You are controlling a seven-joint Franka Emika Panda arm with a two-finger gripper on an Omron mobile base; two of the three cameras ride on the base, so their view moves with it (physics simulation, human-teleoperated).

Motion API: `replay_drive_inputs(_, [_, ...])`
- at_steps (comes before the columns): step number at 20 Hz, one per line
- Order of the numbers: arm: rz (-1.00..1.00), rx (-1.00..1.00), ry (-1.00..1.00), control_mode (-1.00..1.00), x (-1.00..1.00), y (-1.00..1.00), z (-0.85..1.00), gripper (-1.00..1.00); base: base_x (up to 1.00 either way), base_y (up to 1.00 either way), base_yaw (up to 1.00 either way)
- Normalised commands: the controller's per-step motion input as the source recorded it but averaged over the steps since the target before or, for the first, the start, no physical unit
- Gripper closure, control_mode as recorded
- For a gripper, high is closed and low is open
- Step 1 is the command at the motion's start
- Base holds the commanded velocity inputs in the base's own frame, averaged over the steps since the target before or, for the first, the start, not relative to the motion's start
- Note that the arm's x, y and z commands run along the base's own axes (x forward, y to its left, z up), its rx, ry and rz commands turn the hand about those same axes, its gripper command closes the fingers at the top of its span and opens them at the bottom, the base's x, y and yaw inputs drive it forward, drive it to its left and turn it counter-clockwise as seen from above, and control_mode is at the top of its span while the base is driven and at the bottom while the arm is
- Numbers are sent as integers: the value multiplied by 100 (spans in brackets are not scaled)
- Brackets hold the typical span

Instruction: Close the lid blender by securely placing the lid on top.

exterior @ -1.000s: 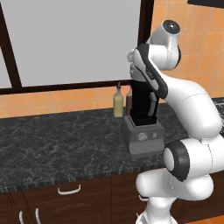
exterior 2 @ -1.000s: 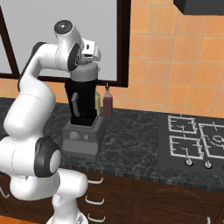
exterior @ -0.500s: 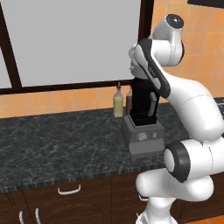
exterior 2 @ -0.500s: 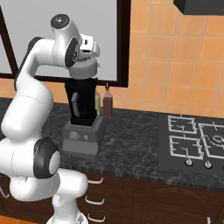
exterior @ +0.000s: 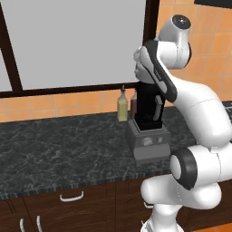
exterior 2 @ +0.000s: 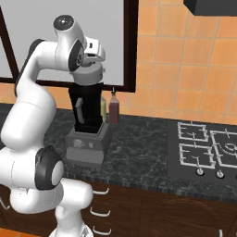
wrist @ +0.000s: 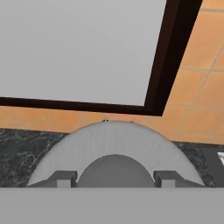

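Observation:
The blender's tall black jar (exterior: 147, 105) stands on its grey boxy base (exterior: 147, 144) with a round dial, also seen from the right as jar (exterior 2: 86, 109) on base (exterior 2: 88, 144). My gripper (exterior 2: 87, 81) sits right on top of the jar, pointing down, and appears from the other side as gripper (exterior: 145, 79). In the hand view the light-grey lid (wrist: 116, 140) lies just under the hand, and my fingertips (wrist: 65, 178) flank its knob, shut on it. The lid hides the jar's mouth, so I cannot tell whether it is seated.
A yellowish bottle (exterior: 122, 107) stands just left of the blender by the tiled wall, and a dark red bottle (exterior 2: 114, 110) is right behind it. The stove (exterior 2: 208, 149) lies to the right on the dark stone counter (exterior: 54, 149). A window (wrist: 78, 48) is behind.
The arm's upper joints have risen and swung slightly, while the hand has stayed at the jar's top, but a touch higher. The blender and bottles have not moved.

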Motion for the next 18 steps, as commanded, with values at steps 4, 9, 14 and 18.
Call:
replay_drive_inputs(4, [0, 0, 0, -100, 0, 0, -1, 100, 0, 0, 0])
replay_drive_inputs(9, [0, 0, 0, -100, 0, 0, 0, 100, 0, 0, 0])
replay_drive_inputs(14, [0, 0, 0, -100, 0, 1, 0, 100, 0, 0, 0])
replay_drive_inputs(18, [0, 0, 0, -100, 0, 1, 0, 100, 0, 0, 0])
